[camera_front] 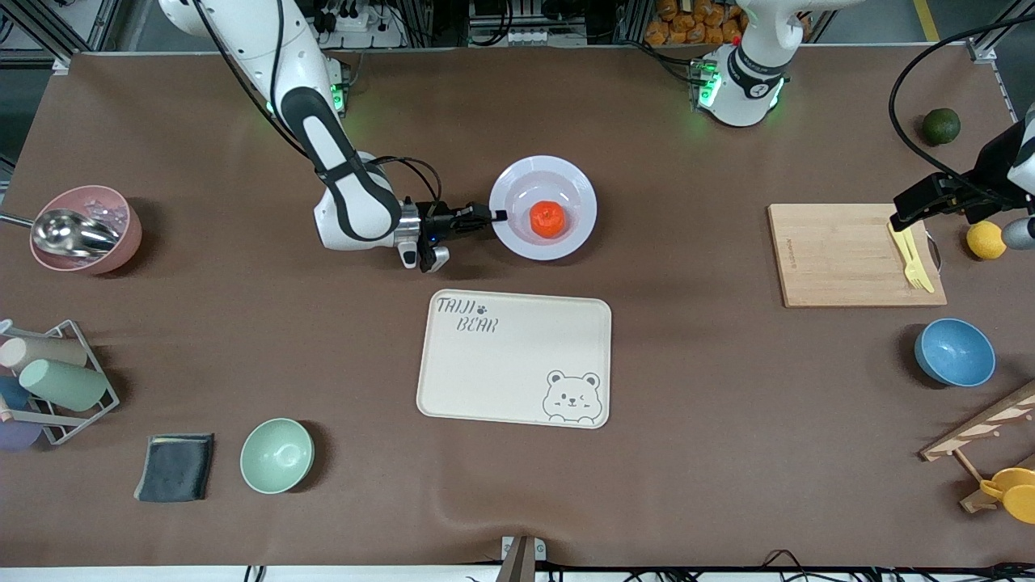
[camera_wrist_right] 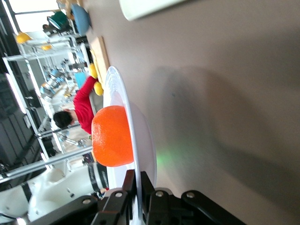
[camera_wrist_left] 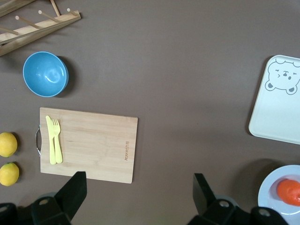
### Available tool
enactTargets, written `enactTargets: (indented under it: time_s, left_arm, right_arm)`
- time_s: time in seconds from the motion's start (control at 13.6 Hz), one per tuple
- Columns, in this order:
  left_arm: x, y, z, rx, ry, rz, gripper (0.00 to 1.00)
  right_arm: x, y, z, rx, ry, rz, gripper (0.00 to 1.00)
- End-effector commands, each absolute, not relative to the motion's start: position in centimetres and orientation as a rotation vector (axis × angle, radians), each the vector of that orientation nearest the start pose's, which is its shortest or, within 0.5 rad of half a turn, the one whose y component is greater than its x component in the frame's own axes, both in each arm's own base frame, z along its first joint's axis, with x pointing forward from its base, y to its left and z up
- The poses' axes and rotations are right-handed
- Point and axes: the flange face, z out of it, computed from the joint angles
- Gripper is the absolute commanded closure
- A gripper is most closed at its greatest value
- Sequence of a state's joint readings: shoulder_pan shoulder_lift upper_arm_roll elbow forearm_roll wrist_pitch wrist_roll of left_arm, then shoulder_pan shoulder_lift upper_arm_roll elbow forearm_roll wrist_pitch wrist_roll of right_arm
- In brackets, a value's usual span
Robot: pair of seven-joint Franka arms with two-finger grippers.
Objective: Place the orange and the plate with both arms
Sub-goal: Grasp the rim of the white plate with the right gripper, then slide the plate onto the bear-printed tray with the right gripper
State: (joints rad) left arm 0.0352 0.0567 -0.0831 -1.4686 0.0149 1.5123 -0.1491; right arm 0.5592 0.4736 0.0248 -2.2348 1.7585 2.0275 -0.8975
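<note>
Now right fingers (camera_front: 500, 216) pinch plate (camera_front: 579, 234) rim, orange (camera_front: 547, 218) inside; left fingers (camera_wrist_left: 136, 192) spread.

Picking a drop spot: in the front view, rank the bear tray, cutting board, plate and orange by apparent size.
1. Bear tray
2. Cutting board, close to the tray in size but looks slightly smaller
3. Plate
4. Orange, lying in the plate

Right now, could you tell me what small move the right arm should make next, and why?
Probably lift the plate slightly and carry it toward the tray. The right tool is shut on the plate's rim, the orange sits in the plate, and the left tool waits open over the cutting board.
</note>
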Motion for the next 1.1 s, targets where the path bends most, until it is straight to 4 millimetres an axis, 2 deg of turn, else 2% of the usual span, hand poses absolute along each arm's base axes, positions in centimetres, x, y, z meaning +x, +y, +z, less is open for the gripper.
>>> enactTargets:
  time_s: [0.0, 0.22, 0.51, 0.73, 0.81, 1.03]
  left_arm:
    - [56.3, -2.8, 63.9, -3.147, -0.123, 0.011, 0.0]
    - [56.4, -3.6, 63.8, -3.148, -0.118, 0.011, 0.0]
    - [56.2, -3.3, 64.2, -3.146, -0.13, -0.001, 0.0]
    - [56.3, -3.1, 64.1, -3.149, -0.135, -0.001, 0.0]
    - [56.3, -3.5, 64.1, -3.151, -0.13, -0.003, 0.0]
    - [56.4, -3.7, 64.1, -3.152, -0.128, -0.005, 0.0]
  right_arm:
    - [41.1, 32.6, 16.9, -1.861, 0.088, 0.236, 1.0]
    - [44.4, 30.3, 17.7, -1.832, 0.164, 0.155, 1.0]
    - [49.1, 27.6, 19.2, -1.869, 0.25, 0.042, 1.0]
    - [51.8, 27.5, 19.8, -1.963, 0.309, -0.057, 1.0]
    - [52.5, 28.2, 20.0, -1.963, 0.332, -0.054, 1.0]
    - [54.0, 28.4, 19.0, -1.979, 0.365, -0.064, 1.0]
